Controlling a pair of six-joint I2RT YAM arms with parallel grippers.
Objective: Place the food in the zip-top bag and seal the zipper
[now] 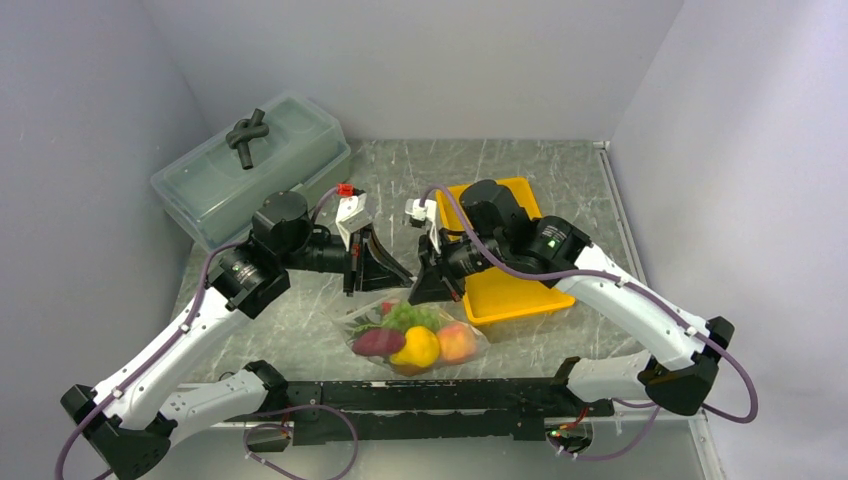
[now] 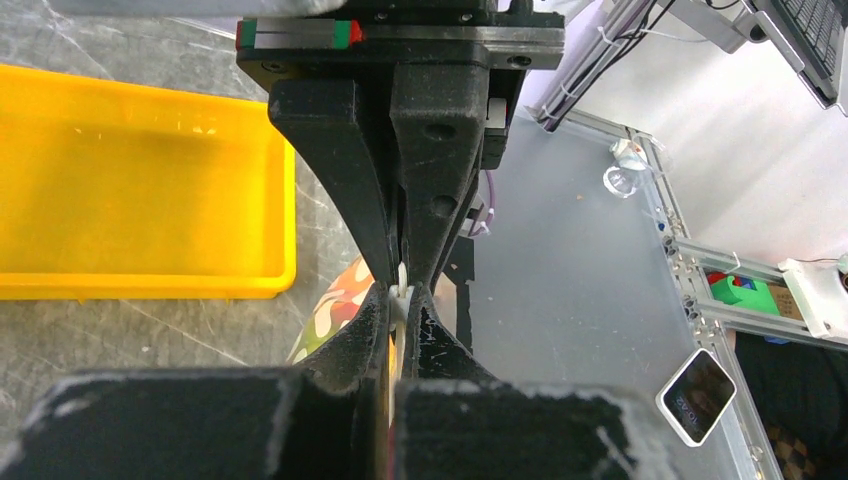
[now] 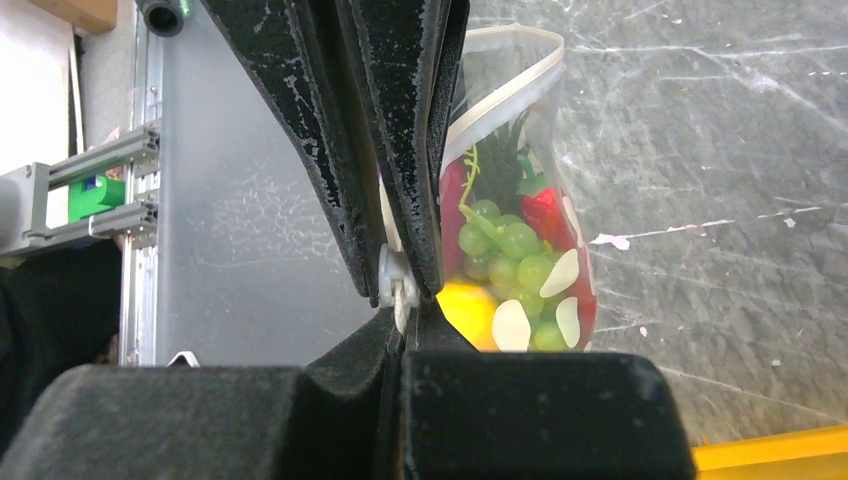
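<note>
On the scratched grey tabletop (image 1: 300,320), my left gripper (image 1: 403,282) and right gripper (image 1: 424,291) clamped the whitish zipper strip (image 3: 508,102) at twelve o'clock of the clear dotted plastic pouch (image 1: 420,338).

Glossy plastic zip-top bag (image 3: 505,75), scratched matt table (image 1: 560,180)

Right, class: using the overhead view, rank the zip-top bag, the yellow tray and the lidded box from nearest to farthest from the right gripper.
1. zip-top bag: pinched at its mouth by the right gripper, front centre.
2. yellow tray: just to the right of that gripper.
3. lidded box: far back left corner.
</note>
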